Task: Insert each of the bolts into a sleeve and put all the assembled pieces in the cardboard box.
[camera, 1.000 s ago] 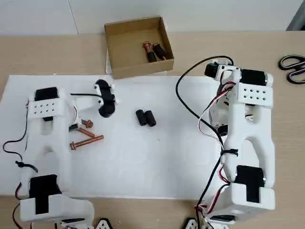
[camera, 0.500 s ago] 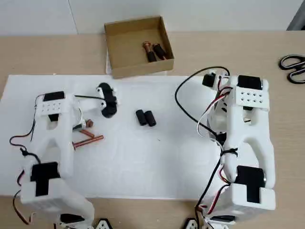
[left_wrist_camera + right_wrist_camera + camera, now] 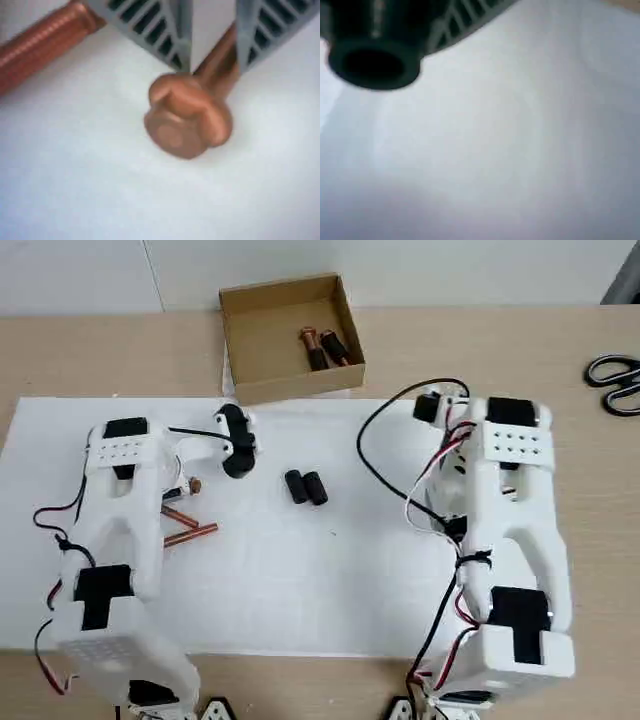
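Against the white paper (image 3: 100, 195), the left gripper (image 3: 212, 57) clenches a bolt (image 3: 187, 122) by its shank, head sticking out.

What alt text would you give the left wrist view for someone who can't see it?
Close-up of a copper bolt against a white sheet, its flanged head toward the camera and its shank running back into the left gripper. A second copper bolt lies nearby.

Tan table (image 3: 100, 350): white sheet (image 3: 330, 590), cardboard box (image 3: 300, 386) (scissors (image 3: 615, 383) aside)
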